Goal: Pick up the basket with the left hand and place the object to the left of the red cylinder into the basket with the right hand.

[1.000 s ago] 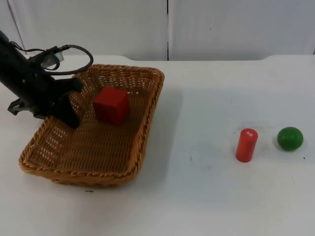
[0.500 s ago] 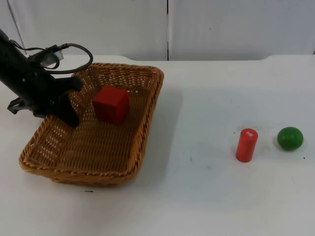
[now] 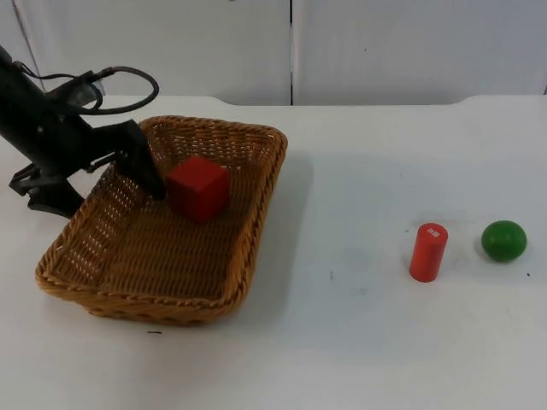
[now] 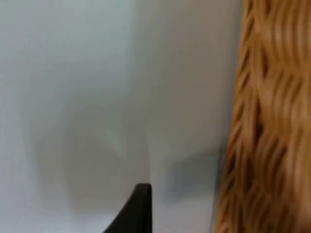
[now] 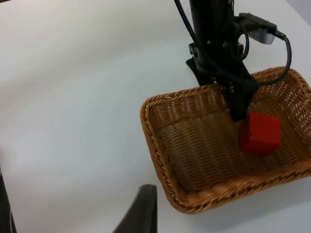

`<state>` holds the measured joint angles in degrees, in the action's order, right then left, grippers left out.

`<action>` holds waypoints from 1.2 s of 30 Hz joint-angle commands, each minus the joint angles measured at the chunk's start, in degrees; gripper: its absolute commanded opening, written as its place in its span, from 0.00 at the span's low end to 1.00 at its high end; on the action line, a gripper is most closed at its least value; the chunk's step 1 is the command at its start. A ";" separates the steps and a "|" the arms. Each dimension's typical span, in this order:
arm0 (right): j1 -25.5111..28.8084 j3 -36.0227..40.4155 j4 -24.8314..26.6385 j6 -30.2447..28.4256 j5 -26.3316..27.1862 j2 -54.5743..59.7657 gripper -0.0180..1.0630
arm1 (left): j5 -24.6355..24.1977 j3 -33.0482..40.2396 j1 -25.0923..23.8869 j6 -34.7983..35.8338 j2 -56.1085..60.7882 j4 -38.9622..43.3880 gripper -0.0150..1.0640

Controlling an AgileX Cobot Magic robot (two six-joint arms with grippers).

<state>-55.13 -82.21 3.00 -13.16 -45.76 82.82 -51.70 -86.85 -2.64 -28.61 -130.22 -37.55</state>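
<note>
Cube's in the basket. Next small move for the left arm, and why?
Probably lift the left gripper straight up, clear of the basket rim. Its fingers stand apart astride the left wall, the inner one close to the red cube, so a sideways pull could drag either. The basket seems to rest on the table; the right gripper waits above it.

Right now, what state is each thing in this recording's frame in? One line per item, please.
basket: on the table, its left rim between the left gripper's fingers.
red cube: inside the basket, resting on its floor.
red cylinder: upright on the table, untouched.
green ball: on the table, right of the cylinder.
left gripper: open, straddling the basket's left rim.
right gripper: raised above the table near the basket, holding nothing.
</note>
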 commanded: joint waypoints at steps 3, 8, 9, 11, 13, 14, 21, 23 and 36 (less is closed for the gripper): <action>0.06 0.00 -0.37 -0.93 0.11 -0.41 0.82 | -3.19 -0.31 -0.25 0.64 2.05 -0.39 0.92; 0.06 0.00 -0.37 -1.46 1.08 -0.41 0.82 | -9.25 -0.31 -0.25 2.38 3.54 -0.28 0.92; 0.06 0.00 -0.37 -1.46 1.43 -0.41 0.82 | -10.93 -0.31 -0.25 2.60 4.11 0.42 0.92; 0.06 0.00 -0.37 -1.46 1.98 -0.41 0.82 | -13.86 -0.31 -0.25 4.41 5.80 2.72 0.92; 0.06 0.00 -0.37 -1.46 2.65 -0.41 0.82 | -15.91 -0.19 -0.25 6.03 7.54 4.89 0.92; 0.06 0.00 -0.37 -1.46 2.65 -0.41 0.82 | -15.91 -0.19 -0.25 6.03 7.54 4.89 0.92; 0.06 0.00 -1.38 -1.46 4.29 -0.41 0.82 | -16.25 4.35 -0.25 7.09 15.75 5.80 0.92; 0.06 0.00 -1.38 -1.46 6.08 -0.41 0.82 | -16.48 7.55 -0.25 7.90 19.32 6.84 0.92; 0.06 0.00 -1.38 -1.24 10.07 -0.41 0.82 | -7.71 21.31 -0.25 7.90 35.07 7.77 0.92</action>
<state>-55.13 -82.21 1.73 -14.26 -36.85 82.82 -59.94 -66.09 -2.64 -21.00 -96.31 -30.06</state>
